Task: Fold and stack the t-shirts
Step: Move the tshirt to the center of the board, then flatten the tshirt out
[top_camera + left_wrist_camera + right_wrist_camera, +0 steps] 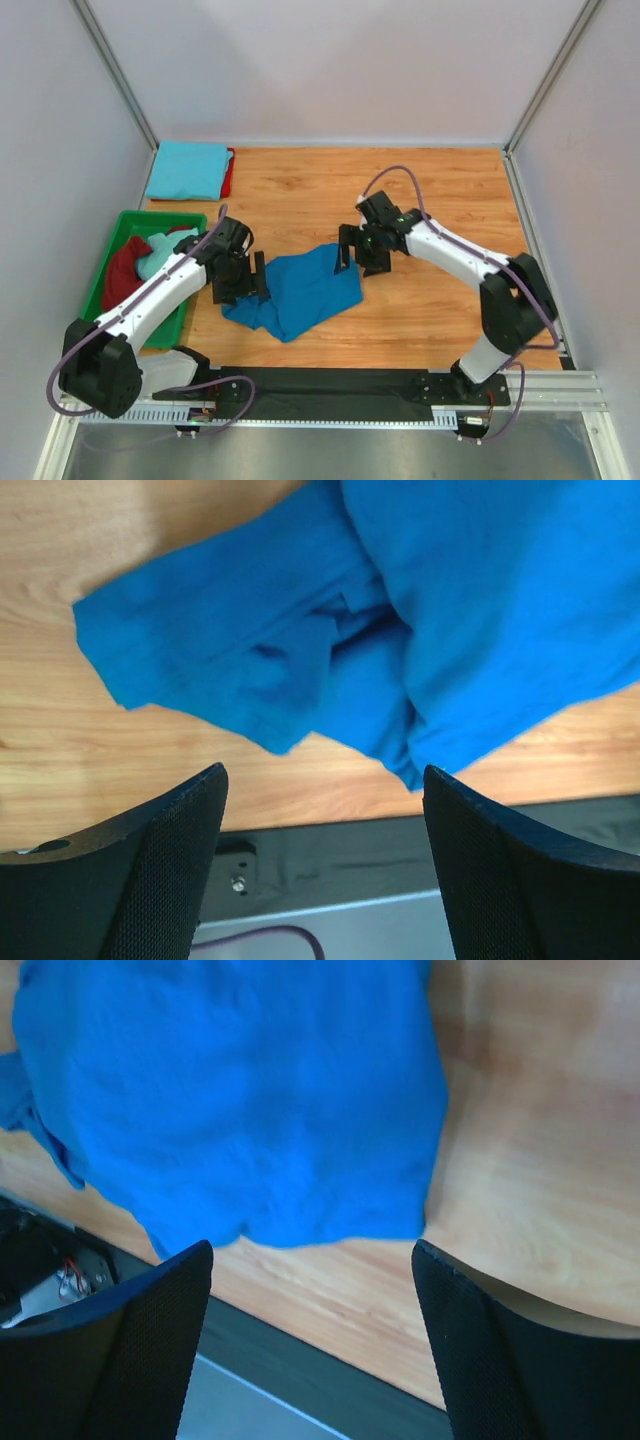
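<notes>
The wood table fills the view. A royal blue shirt lies crumpled in the middle of it, near the front edge. A green tray sits at the left side, with a maroon shirt and a pale aqua shirt bunched inside. In the far left corner a folded sky blue shirt lies on top of a red shirt. The left gripper hangs over the royal blue shirt's left edge, wide apart and holding nothing. The right gripper hangs over its right edge, also wide apart and holding nothing.
</notes>
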Action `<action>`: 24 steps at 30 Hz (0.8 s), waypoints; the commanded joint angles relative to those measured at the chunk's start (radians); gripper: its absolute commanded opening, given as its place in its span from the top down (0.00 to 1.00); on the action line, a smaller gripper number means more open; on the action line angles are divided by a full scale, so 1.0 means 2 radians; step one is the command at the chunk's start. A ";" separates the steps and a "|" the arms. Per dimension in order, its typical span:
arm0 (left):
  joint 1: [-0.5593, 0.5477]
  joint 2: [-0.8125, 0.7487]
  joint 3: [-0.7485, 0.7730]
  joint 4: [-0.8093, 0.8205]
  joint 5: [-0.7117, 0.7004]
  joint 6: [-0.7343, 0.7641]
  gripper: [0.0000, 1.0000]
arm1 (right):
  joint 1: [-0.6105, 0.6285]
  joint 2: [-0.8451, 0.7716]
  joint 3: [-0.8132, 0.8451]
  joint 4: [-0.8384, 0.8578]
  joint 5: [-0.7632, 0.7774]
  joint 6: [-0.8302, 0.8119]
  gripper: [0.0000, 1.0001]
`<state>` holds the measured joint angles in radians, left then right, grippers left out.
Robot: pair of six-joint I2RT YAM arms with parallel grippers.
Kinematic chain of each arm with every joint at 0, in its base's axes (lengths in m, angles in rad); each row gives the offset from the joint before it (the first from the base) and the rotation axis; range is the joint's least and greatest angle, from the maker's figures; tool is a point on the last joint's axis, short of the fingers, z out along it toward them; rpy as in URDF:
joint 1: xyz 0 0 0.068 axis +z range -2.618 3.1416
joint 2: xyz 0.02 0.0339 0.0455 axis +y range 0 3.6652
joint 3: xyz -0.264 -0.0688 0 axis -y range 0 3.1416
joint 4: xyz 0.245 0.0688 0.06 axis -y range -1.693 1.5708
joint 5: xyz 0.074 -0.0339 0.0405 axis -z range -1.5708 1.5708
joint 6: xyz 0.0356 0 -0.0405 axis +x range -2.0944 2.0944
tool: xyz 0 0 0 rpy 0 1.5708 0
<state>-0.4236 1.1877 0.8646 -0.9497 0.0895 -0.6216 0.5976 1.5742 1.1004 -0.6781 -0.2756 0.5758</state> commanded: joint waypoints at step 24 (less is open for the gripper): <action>0.074 0.055 -0.127 0.167 0.035 -0.013 1.00 | 0.174 0.264 0.293 0.004 0.129 0.072 0.45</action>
<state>-0.2745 1.3125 0.6220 -0.6426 0.1425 -0.6754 0.9367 2.0697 1.6279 -0.7193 -0.0265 0.6807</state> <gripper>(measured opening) 0.032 0.608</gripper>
